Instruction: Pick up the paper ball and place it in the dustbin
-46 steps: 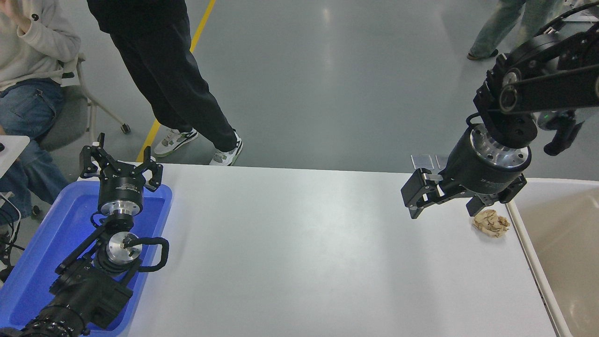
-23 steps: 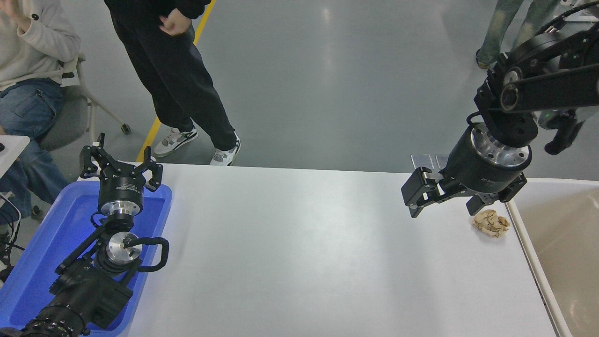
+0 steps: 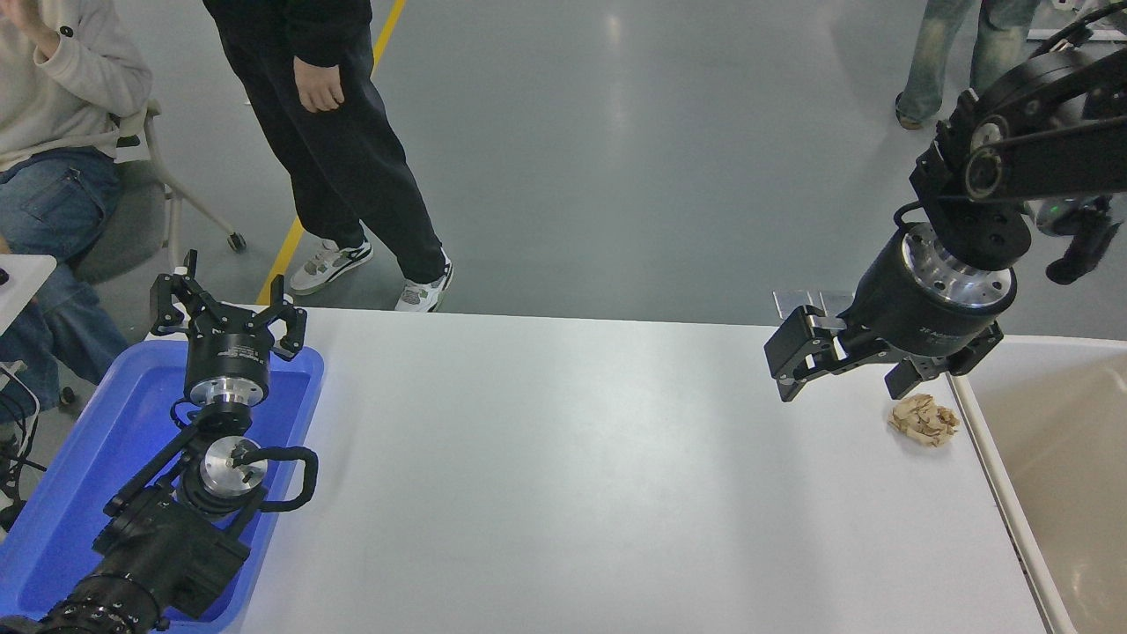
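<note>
While the paper ball [image 3: 924,419] lies unmoved on the surface [image 3: 563,475], the right tool [image 3: 850,377] has risen slightly. It gapes wide, holding nothing, high above the table.

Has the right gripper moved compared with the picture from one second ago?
Yes. The right gripper has shifted a little right and up, away from the table. The paper ball lies where it was.
</note>
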You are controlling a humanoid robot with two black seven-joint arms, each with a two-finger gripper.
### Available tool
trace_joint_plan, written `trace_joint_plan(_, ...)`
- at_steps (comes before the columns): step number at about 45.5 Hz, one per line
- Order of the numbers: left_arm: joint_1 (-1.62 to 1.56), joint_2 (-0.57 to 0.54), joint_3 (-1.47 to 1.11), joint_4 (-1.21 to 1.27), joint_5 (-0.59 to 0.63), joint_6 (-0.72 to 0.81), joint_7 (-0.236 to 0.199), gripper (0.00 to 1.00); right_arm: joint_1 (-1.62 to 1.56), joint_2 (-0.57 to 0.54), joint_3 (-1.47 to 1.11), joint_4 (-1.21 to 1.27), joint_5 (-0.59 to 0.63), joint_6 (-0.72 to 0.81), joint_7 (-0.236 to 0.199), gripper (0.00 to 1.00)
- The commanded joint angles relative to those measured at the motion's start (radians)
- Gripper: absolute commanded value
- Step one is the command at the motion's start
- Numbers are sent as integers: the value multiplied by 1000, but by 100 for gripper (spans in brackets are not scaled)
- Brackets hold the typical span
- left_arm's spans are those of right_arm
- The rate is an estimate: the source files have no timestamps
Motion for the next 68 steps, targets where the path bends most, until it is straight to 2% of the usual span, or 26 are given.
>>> trace_joint_plan(1,0,0,0,0,0,0,0,99,-109,-89,13,-95,-113,-19,0,100)
trace_joint_plan(15,0,0,0,0,0,0,0,99,-421,-101,135,-381,-250,-191,-1,100)
trace_joint_plan(31,0,0,0,0,0,0,0,99,-812,-99,247,-650,-546,-496,-1,100)
trace_joint_plan(37,0,0,-2,0,0,0,0,99,-936,-98,293,-791,-566,-541,6,100)
trace_joint_plan(44,0,0,0,0,0,0,0,99,-1033,-93,304,-920,-565,-558,71,100)
trace_joint_plan(49,0,0,0,0,0,0,0,99,-1087,-86,315,-980,-565,-578,95,100)
trace_joint_plan(68,0,0,0,0,0,0,0,99,-1266,-72,414,-1113,-552,-604,102,100)
